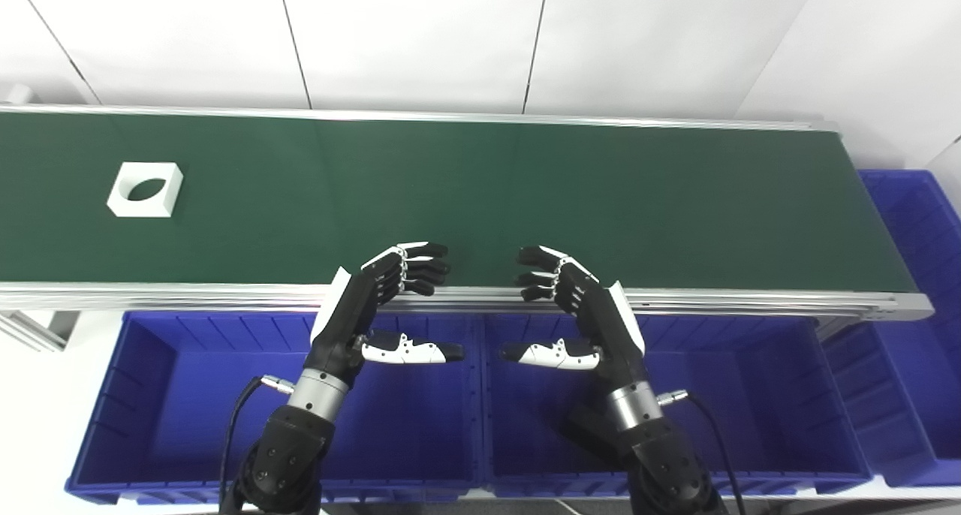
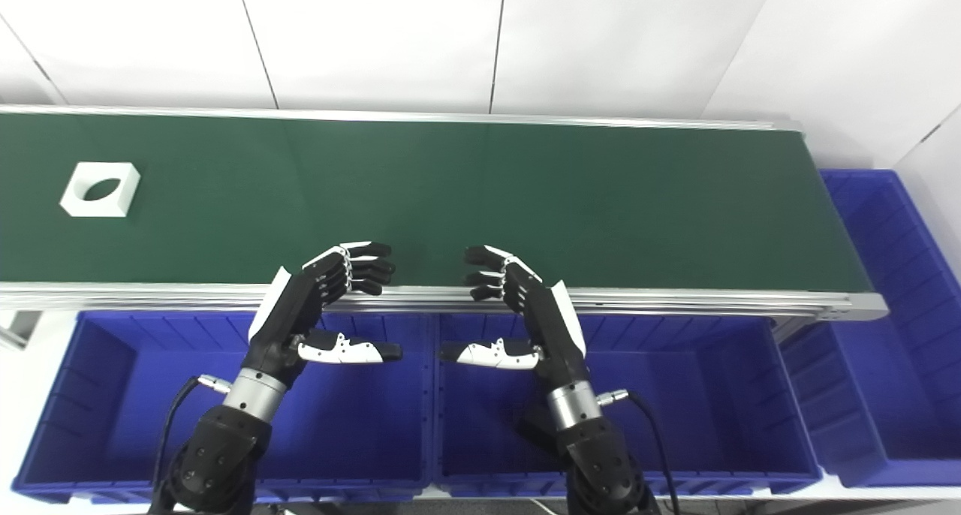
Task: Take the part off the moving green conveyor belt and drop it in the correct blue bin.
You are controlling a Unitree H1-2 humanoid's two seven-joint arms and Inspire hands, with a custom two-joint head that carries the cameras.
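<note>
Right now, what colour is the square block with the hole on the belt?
The block is white, with a dark oval hole. It shows best in the left eye view.

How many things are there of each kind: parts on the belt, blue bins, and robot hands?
White part on the green belt: 1
Blue bins: 3
Hands, left hand and right hand, both holding nothing: 2
Total: 6

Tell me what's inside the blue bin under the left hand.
Nothing shows inside the left blue bin: only bare blue floor and ribbed walls. The open left hand and its arm cover part of the floor near the right wall, so that patch stays unseen.
</note>
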